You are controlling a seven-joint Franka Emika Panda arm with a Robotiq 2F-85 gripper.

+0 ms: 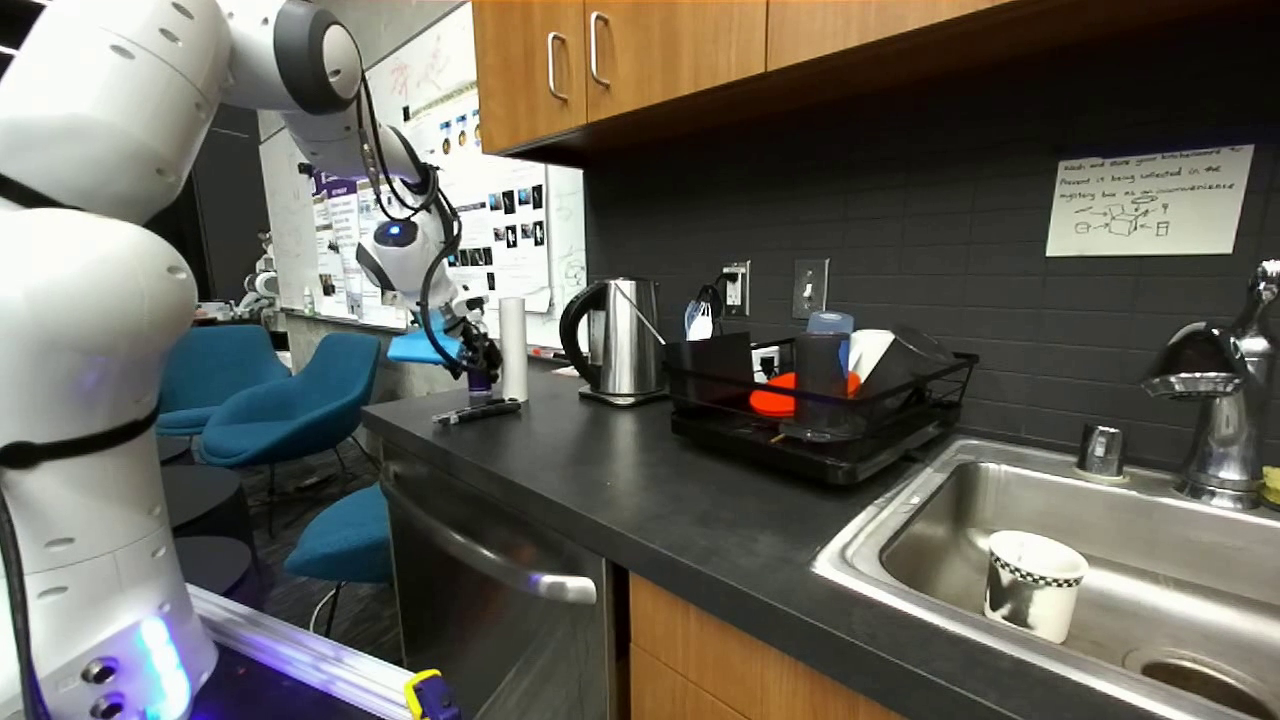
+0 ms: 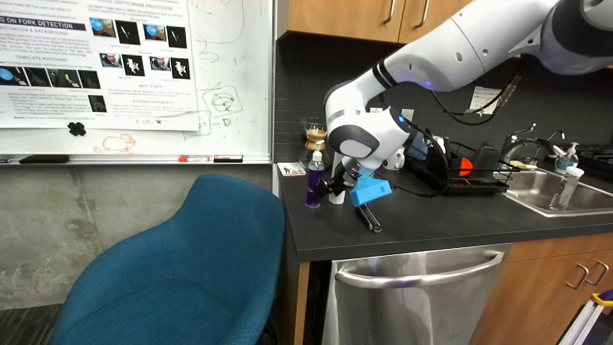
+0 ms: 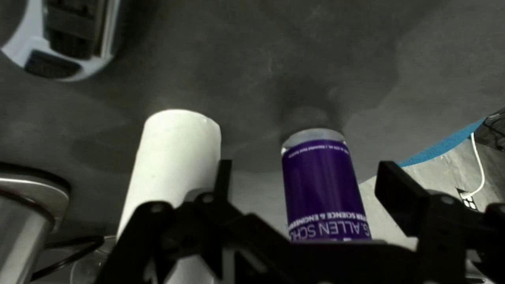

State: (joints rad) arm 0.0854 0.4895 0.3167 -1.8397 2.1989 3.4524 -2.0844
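Jaws of the gripper (image 3: pixel 307 175) stand wide apart, the purple bottle (image 3: pixel 324 185) between them with a gap on either side. Just outside one finger (image 3: pixel 224 179) stands a white roll (image 3: pixel 173 157), the kettle (image 1: pixel 635 345) farther out.

The gripper (image 3: pixel 307 179) is totally blocking the top of the bottle (image 3: pixel 326 189) in the wrist view, part of its label (image 3: pixel 321 177) is looking too tiny to read, and the kettle (image 3: pixel 19 242) is getting chopped by the left edge. In an exterior view the gripper's covering part of the roll (image 2: pixel 337 198).
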